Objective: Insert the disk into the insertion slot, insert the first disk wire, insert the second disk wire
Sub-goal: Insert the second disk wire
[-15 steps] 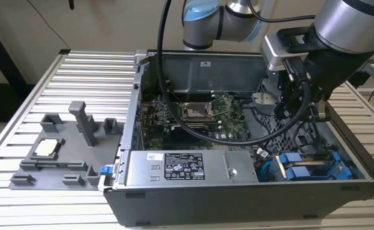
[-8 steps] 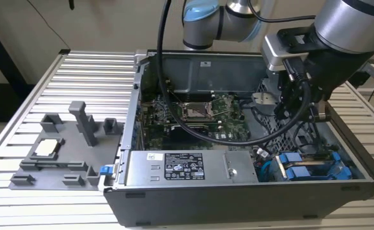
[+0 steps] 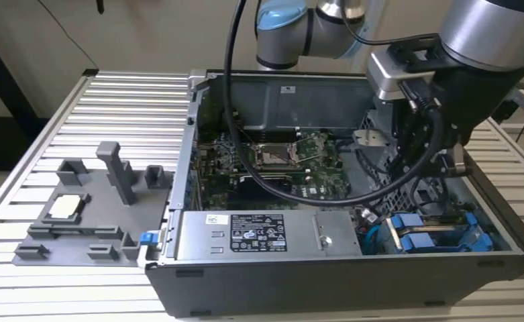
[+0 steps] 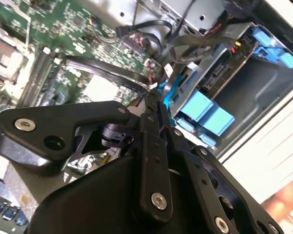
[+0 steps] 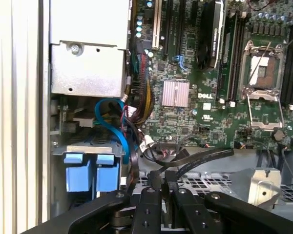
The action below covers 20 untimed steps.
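One arm with a gripper [image 4: 158,105] is recorded over an open computer case [image 3: 333,268] on a slatted metal table [image 3: 119,107]. The gripper is lowered into the case at about 3 o'clock in the exterior view, above the perforated metal cage [image 5: 210,183]; its black fingers [image 5: 149,195] are seen pressed narrowly together in both wrist views, and whether a thin wire end is pinched between them cannot be told. The disk [image 4: 219,78], in its blue carrier [image 3: 436,235], is seated in the insertion slot [image 4: 263,78] at about 4 o'clock of the case, so the first step is judged done; the low, close stance of the gripper is judged to suit work on the disk wires. Surroundings listed: a green motherboard [image 3: 280,161] at the centre with an empty processor socket [image 5: 261,73]; a silver labelled power-supply box [image 3: 253,235] along the near wall at 6 o'clock; a grey fixture tray [image 3: 82,215] at 9 o'clock on the table, outside the case. Obstructions noted: a blue cable [image 5: 115,126] and a bundle of black and coloured wires [image 5: 139,102] are crowded between the disk and the motherboard, and a thick black robot cable [image 3: 243,134] is draped across the case interior.
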Each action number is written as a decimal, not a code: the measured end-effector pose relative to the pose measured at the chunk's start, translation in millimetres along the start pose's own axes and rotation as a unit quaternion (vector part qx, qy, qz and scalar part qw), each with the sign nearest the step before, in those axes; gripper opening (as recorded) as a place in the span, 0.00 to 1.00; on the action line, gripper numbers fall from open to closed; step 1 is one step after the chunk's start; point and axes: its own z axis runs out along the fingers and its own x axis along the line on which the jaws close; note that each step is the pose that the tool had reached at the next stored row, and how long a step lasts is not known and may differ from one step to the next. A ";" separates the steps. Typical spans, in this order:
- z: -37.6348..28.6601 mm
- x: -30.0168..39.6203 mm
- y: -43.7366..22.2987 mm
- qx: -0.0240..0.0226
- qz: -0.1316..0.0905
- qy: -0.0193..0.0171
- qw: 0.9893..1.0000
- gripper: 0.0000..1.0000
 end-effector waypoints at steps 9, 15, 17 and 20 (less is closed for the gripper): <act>4.5 4.8 -6.3 0.001 -0.001 0.015 1.000 0.16; 6.5 10.7 -17.6 0.001 -0.001 0.016 1.000 0.16; 6.8 13.2 -20.6 0.001 -0.001 0.016 1.000 0.16; 6.7 18.3 -23.1 0.001 -0.001 0.017 1.000 0.16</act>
